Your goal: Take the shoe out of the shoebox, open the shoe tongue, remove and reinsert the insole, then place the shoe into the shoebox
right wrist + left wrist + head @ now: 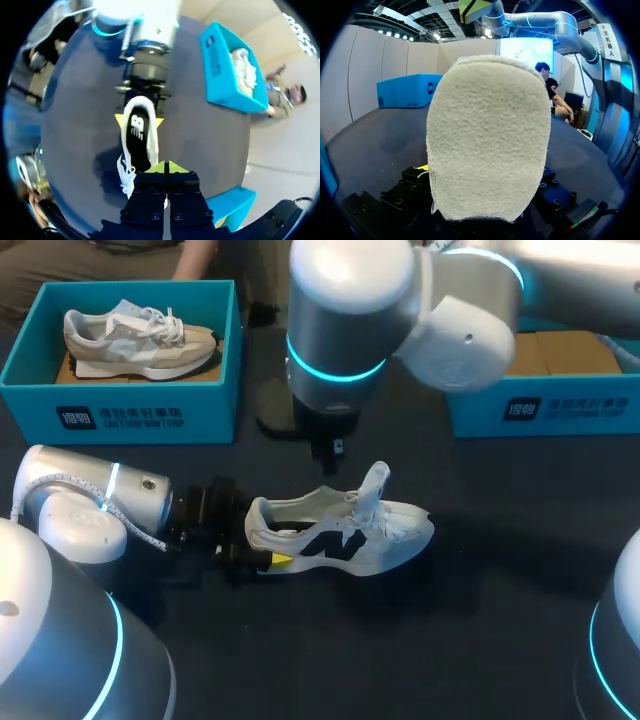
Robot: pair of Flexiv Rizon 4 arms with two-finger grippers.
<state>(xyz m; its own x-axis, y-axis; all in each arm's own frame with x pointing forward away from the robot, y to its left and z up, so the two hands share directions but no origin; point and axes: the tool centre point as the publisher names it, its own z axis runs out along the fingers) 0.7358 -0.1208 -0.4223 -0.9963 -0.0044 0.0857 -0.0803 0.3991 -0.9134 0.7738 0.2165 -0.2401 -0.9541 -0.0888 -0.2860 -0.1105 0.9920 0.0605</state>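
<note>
Robotics lab: 2 robot arms (pixel 350 330) over a dark table (pixel 480 640) with blue shoeboxes (pixel 130 412).

Table (pixel 450 640) centre: sneaker (pixel 340 530), toe rightward | left gripper (pixel 139 120) at its heel, one finger each side | right gripper (pixel 166 167) above its tongue | rear left: left shoebox (pixel 120 405) holding second sneaker (pixel 140 340) | rear right: right shoebox (pixel 540 412)

A dark, smooth table (pixel 480 640), evenly lit.

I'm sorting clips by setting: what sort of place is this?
Likely a robot lab or demo bench: a dark table, a blue shoebox on it, the left arm at the heel of a white shoe, the right arm above it.
</note>
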